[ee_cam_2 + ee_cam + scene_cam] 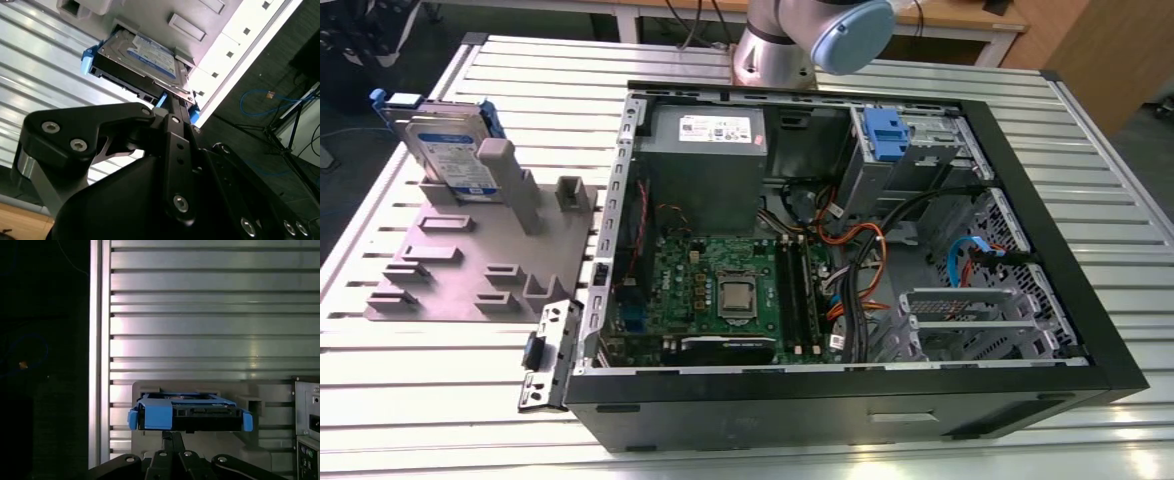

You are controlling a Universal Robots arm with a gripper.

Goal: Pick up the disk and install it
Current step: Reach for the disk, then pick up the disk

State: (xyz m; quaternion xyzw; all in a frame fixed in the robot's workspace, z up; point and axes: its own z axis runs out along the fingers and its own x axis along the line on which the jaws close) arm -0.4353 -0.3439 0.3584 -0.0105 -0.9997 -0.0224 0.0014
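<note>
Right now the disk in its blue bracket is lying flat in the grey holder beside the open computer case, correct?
Not quite. The disk is not lying flat: it stands upright on edge in the grey holder beside the open computer case, as the exterior view shows.

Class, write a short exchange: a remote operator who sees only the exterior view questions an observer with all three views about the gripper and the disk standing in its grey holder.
Operator: What is the gripper aimed at?
Observer: In both wrist views the gripper points straight at the disk.
Operator: Are its fingers open?
Observer: No, the fingers look shut, pressed together on nothing.
Operator: Which part of the disk faces it?
Observer: Its narrow edge, with the blue bracket wrapping both ends.
</note>
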